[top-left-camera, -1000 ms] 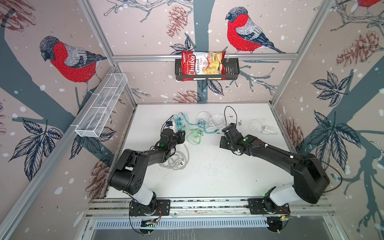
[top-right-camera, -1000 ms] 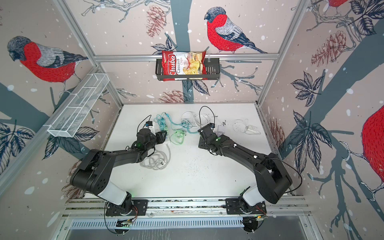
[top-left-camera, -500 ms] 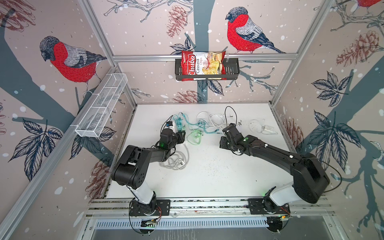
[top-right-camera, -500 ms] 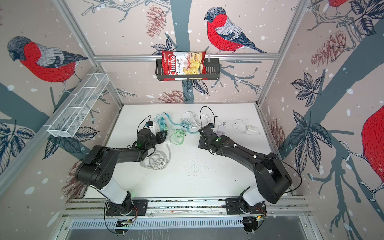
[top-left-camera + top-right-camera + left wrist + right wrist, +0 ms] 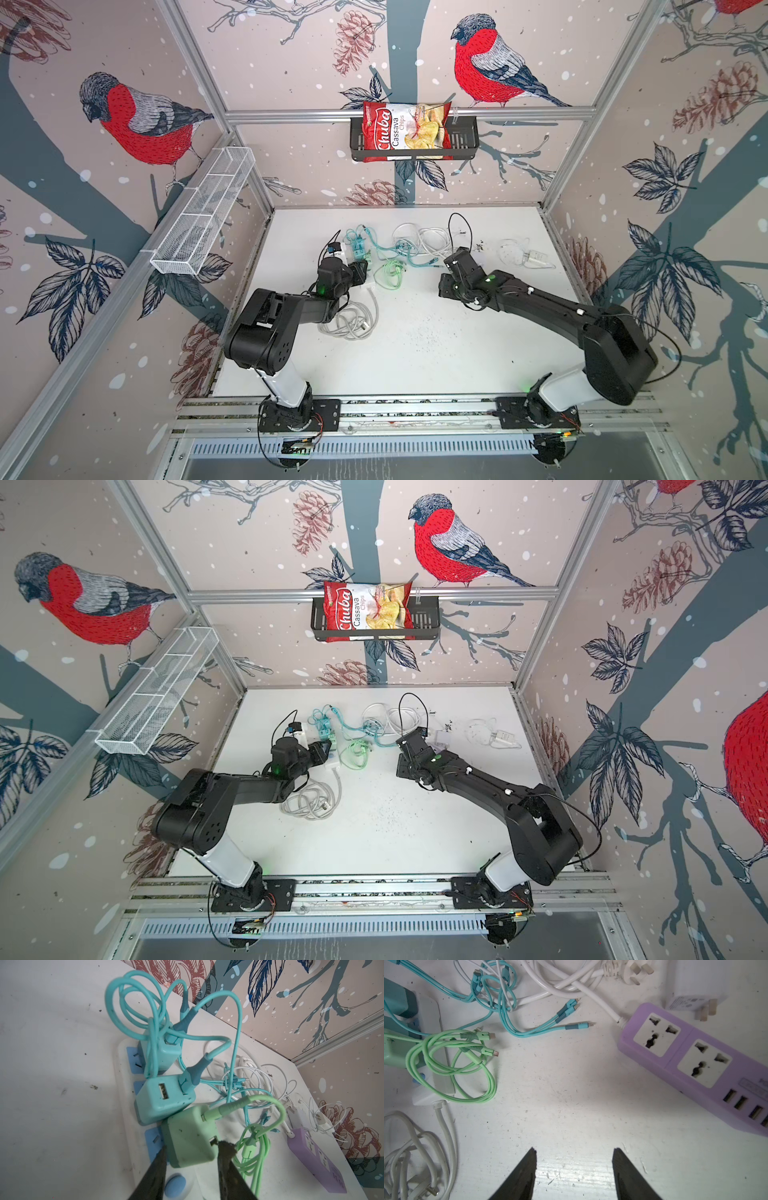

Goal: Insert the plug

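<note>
Mint-green plastic fills my left wrist view: the mint-green cube-shaped charger plug [image 5: 190,1136] sits on the long white power strip with pale blue socket panels [image 5: 123,1068], on the socket nearest that strip's round blue switch button [image 5: 174,1186]. From here I cannot tell whether its pins are fully home. The left gripper [image 5: 194,1146] is narrowed around the plug, one dark finger against each of two opposite sides, so I read it as holding the plug. On the next two sockets along the strip, away from the button, stand two teal cube-shaped chargers [image 5: 164,1101], each with a looping teal cable [image 5: 133,1001] plugged into its face. The plug's own mint-green cable [image 5: 255,1147] leaves its top and falls in a tied coil just beside the strip, partly over its edge in the right wrist view. A thick white lead [image 5: 444,1126] leaves the strip at its button end and gathers in a loose bundle near that end. Well apart from the strip, on the side where the green coil spills, lies a lilac rectangular power strip with two white sockets and a row of USB ports [image 5: 695,1059]. The right gripper [image 5: 574,1151] hangs over the scuffed white tabletop [image 5: 571,1095] on that same side of the white strip, clear of it, its fingers spread wide with nothing between them.
</note>
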Available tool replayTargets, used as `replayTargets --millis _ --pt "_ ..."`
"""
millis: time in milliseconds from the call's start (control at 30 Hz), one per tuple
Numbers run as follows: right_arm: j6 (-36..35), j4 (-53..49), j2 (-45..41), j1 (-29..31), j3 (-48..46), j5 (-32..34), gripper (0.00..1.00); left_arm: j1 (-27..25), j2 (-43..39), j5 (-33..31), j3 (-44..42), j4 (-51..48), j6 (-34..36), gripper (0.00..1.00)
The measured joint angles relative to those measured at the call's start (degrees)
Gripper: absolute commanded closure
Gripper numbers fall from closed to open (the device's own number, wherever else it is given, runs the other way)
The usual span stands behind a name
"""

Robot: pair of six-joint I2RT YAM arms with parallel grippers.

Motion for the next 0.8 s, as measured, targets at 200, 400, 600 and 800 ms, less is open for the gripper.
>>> replayTargets --millis 200,400,600,800 --pt "-0.15 0.00 0.04 0.00 0.13 0.00 0.41 0.20 1.31 0.72 0.04 0.76 0.00 0.61" --pt "-0.22 0.04 0.85 -0.07 0.44 -0.17 0.41 0.81 1.46 1.31 0.02 1.11 0.00 0.61" --pt "-0.44 0.07 1.01 -0.09 0.46 -0.22 0.41 2.05 1.84 1.77 -0.33 2.12 -0.28 0.61" --pt "-1.22 0.07 1.05 -0.11 0.46 -0.59 0.41 3.76 3.72 4.22 -1.29 6.38 -2.86 0.61"
